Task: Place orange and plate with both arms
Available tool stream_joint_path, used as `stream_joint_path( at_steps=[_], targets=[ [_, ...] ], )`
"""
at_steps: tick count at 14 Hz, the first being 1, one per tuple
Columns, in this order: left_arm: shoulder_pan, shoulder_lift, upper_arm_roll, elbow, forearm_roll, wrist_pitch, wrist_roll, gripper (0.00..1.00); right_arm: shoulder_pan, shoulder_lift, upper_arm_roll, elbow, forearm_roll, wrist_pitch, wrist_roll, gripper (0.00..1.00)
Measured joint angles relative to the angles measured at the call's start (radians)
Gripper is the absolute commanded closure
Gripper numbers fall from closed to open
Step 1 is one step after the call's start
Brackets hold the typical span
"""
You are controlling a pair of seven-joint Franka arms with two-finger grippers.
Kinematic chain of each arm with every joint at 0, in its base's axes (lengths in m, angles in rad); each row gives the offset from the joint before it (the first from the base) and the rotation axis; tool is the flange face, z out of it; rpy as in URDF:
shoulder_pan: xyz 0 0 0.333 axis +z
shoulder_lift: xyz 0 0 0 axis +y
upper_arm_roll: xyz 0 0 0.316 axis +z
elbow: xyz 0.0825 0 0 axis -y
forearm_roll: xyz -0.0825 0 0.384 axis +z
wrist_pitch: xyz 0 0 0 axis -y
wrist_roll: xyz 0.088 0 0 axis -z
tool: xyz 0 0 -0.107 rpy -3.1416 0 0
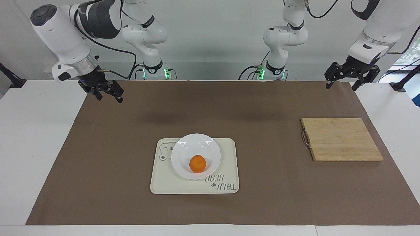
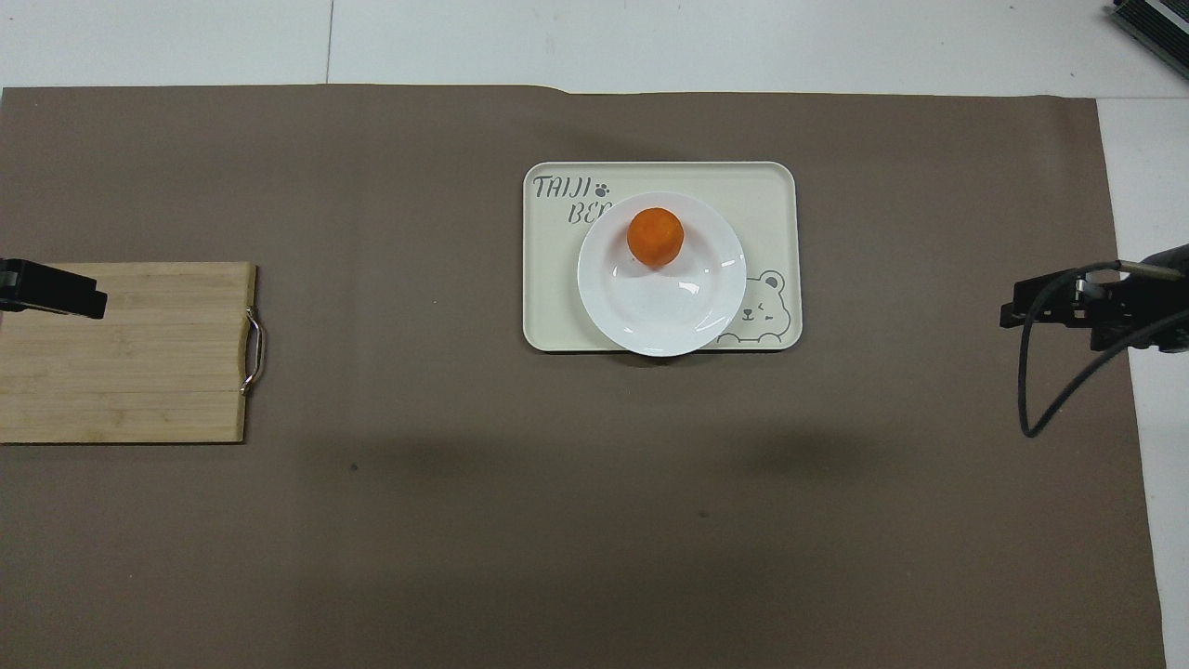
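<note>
The orange (image 1: 197, 163) lies in the white plate (image 1: 183, 149), on the part of it farther from the robots. It also shows in the overhead view (image 2: 655, 236), in the plate (image 2: 661, 302). My right gripper (image 1: 110, 97) is open and empty, raised over the brown mat's edge at the right arm's end, well away from the plate; it also shows in the overhead view (image 2: 1045, 309). My left gripper (image 1: 341, 87) is open and empty, and waits raised over the left arm's end of the table; its tip shows in the overhead view (image 2: 56, 290).
The plate stands on a cream tray with a bear drawing (image 1: 170, 183) in the middle of the brown mat (image 1: 262, 196). A wooden cutting board with a metal handle (image 1: 341, 139) lies toward the left arm's end.
</note>
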Motion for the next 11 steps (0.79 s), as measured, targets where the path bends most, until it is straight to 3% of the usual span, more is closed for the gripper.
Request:
stream_joint_path(
  at_steps=[7, 11],
  targets=[
    [0.0, 0.0, 0.0, 0.0, 0.0, 0.0, 0.0, 0.0, 0.009, -0.022, 0.014, 0.186, -0.071, -0.144, -0.029, 0.0],
    [0.0, 0.0, 0.0, 0.0, 0.0, 0.0, 0.0, 0.0, 0.01, -0.021, 0.02, 0.195, -0.081, -0.153, -0.078, 0.0]
  ],
)
